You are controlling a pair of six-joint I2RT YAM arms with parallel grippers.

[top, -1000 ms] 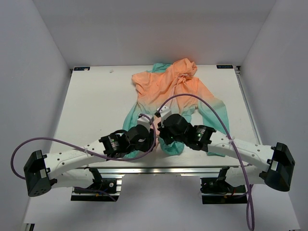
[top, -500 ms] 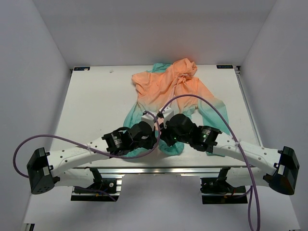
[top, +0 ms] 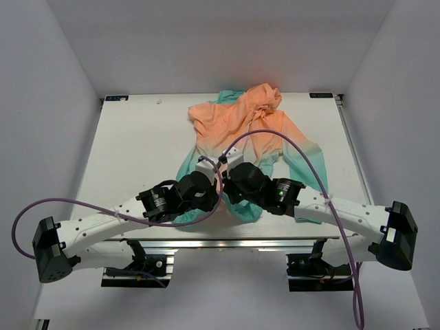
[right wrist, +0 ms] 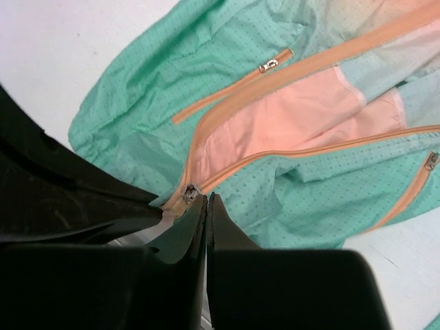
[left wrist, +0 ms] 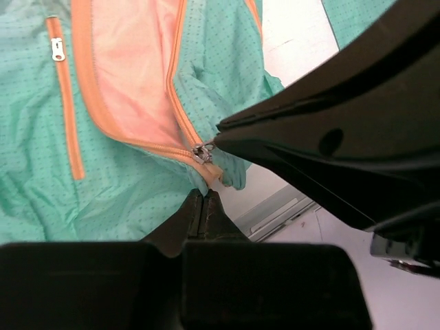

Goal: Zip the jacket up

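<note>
Down at the hem, both grippers close in on the zipper

You see the jacket (top: 240,127) spread on the white table (top: 137,144), its orange hood toward the far edge and its teal hem toward the arm bases. The front lies open above the zipper slider (left wrist: 202,152), which sits low, just above the hem. Pale orange lining shows between the two orange zipper tapes. Your left gripper (left wrist: 204,201) has its fingers pressed together on the teal hem fabric directly below the slider. Your right gripper (right wrist: 205,203) is closed too, its tips touching the slider. It appears to pinch the pull tab, though the tab itself is hidden. From above, the two wrists crowd side by side over the hem. A pocket zipper (right wrist: 269,65) shows its silver pull on the teal panel beside the opening.
</note>
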